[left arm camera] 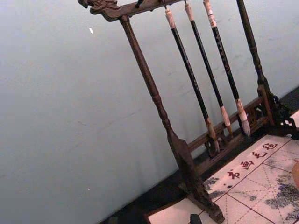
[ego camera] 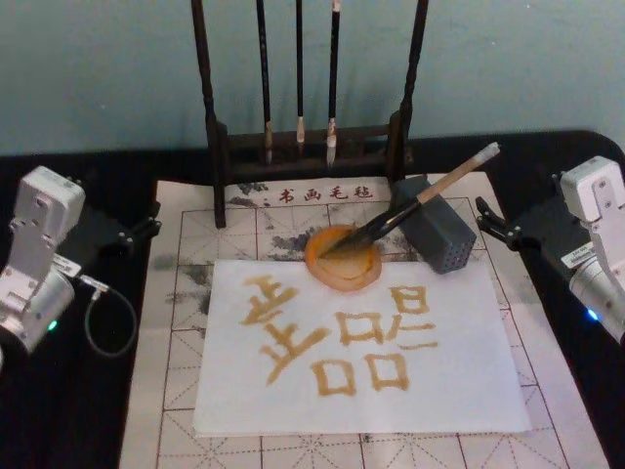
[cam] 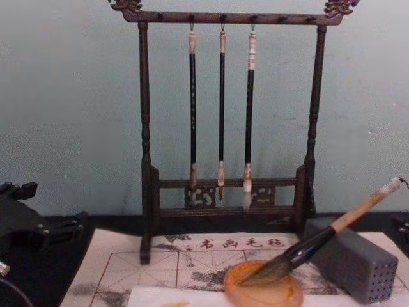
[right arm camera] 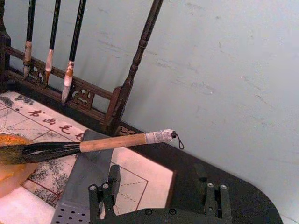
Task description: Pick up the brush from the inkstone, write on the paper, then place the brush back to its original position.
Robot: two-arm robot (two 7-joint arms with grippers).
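Brush [ego camera: 430, 193]: bristles in the inkstone [ego camera: 344, 269], handle propped across the grey block [ego camera: 444, 234], cap end pointing to 2 o'clock. Nothing grips it.

Tabletop [ego camera: 59, 420]: black, and carries everything below.

Mat [ego camera: 181, 391]: gridded and ink-stained, lying under the paper.

Paper [ego camera: 459, 391]: bears several large amber characters from its 9 o'clock side across to its 3 o'clock side. The writing step is judged not yet done.

Rack [ego camera: 210, 127]: at 12 o'clock beyond the mat, with three thin brushes hanging from it. It has no part in the task.

Block: just beside the inkstone, at its 2 o'clock.

Inkstone: overlaps the paper's 12 o'clock edge.

Left gripper [ego camera: 151, 220]: at 9 o'clock of the mat, well apart from the brush, released and empty.

Right gripper [right arm camera: 159, 200]: at 3 o'clock of the mat, near the block, fingers spread and holding nothing.

Finding: pick-up, writing and return all appear yet to begin. Every step looks outstanding.
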